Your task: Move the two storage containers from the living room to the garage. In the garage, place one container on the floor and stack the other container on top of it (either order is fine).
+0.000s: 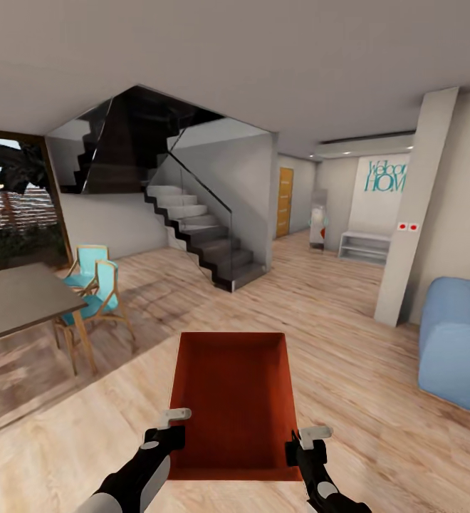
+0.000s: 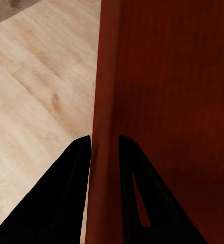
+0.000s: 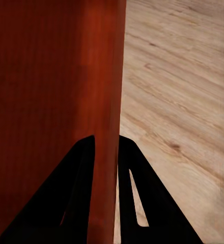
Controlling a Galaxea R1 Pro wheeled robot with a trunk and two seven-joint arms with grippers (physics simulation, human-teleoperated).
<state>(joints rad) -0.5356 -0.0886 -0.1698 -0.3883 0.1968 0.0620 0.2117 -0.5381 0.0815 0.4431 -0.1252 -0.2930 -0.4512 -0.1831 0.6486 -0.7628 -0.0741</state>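
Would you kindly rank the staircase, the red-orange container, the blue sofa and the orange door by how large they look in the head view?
1. staircase
2. storage container, though it is nearest the camera, which inflates it
3. blue sofa, cut off by the picture edge, so only roughly ranked
4. orange door, far off

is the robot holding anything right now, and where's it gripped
Yes: one red-orange storage container, carried by both arms. The left end effector pinches its left side wall, the right end effector its right side wall, near the robot-side corners.

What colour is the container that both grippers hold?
Red-orange, plain with no pattern; the storage container shows best in the head view.
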